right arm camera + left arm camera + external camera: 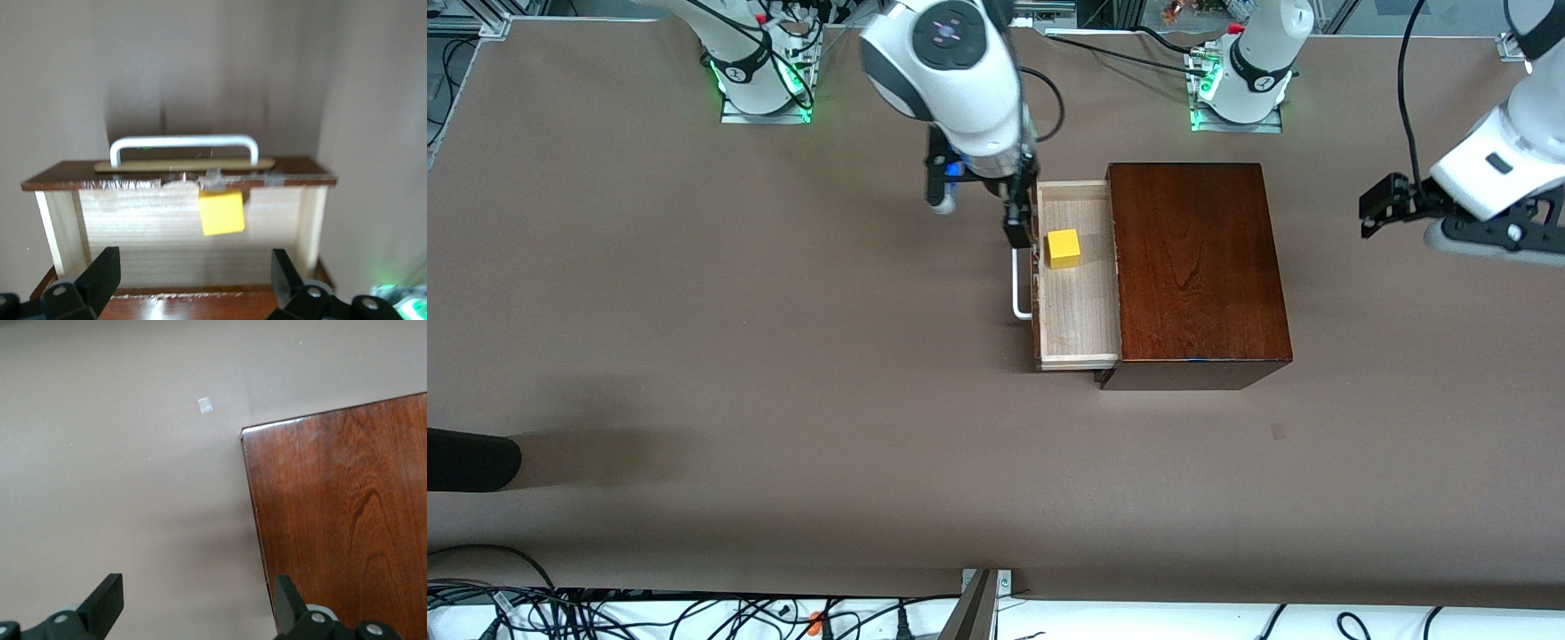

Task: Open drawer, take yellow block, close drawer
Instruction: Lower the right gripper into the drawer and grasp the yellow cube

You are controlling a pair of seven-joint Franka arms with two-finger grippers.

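Observation:
The drawer (1076, 311) is pulled out of the dark mahogany box (1196, 267), with its white handle (1018, 293) toward the right arm's end of the table. The yellow block (1064, 248) lies in the tray, near the end closer to the robots' bases. My right gripper (1015, 213) is open and empty over the drawer's front. In the right wrist view, the block (221, 213), the tray (133, 227) and the handle (183, 141) show between the spread fingers of the right gripper (193, 280). My left gripper (1383, 206) is open and empty over the table beside the box, and it is moving. The left wrist view shows the left gripper (198, 603) and a corner of the box (347, 520).
A dark rounded object (467, 460) juts in at the table's edge toward the right arm's end, nearer the front camera. A small pale mark (1279, 432) sits on the table nearer the camera than the box; it also shows in the left wrist view (205, 405). Cables run along the near edge.

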